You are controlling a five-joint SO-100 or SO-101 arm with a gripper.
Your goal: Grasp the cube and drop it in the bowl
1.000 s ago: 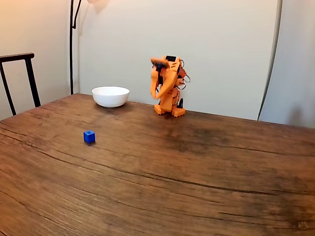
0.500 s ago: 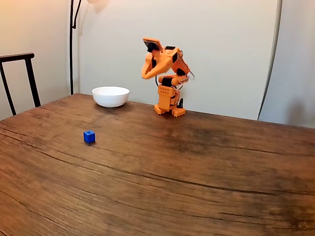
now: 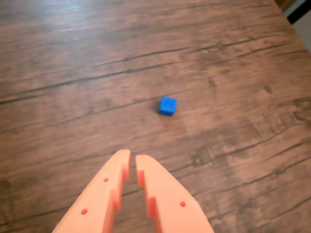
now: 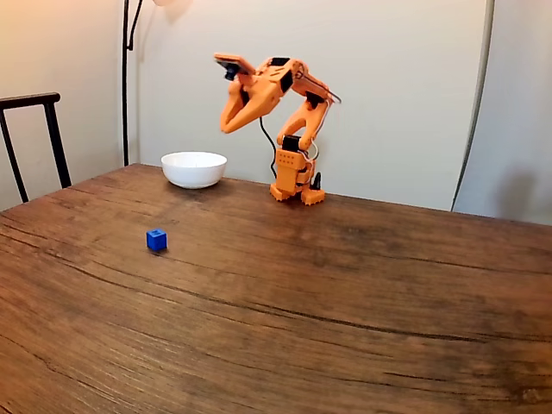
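A tiny blue cube (image 4: pixel 156 240) rests on the wooden table (image 4: pixel 328 293), left of centre in the fixed view. The white bowl (image 4: pixel 194 169) stands farther back, near the table's far edge. My orange gripper (image 4: pixel 227 125) hangs high in the air to the right of the bowl, well above and behind the cube. Through the wrist camera the cube (image 3: pixel 167 106) lies on the wood ahead of my gripper (image 3: pixel 132 159), whose two orange fingers (image 3: pixel 155 194) are shut with only a thin slit between them and hold nothing.
A dark chair back (image 4: pixel 34 138) stands past the table's left edge. The arm's base (image 4: pixel 296 177) sits at the far edge beside the bowl. A lamp pole (image 4: pixel 126 78) rises behind the bowl. Bare wood spreads around the cube.
The arm has unfolded from its tucked pose, rising and reaching out to the left in the fixed view. Cube and bowl have stayed where they were.
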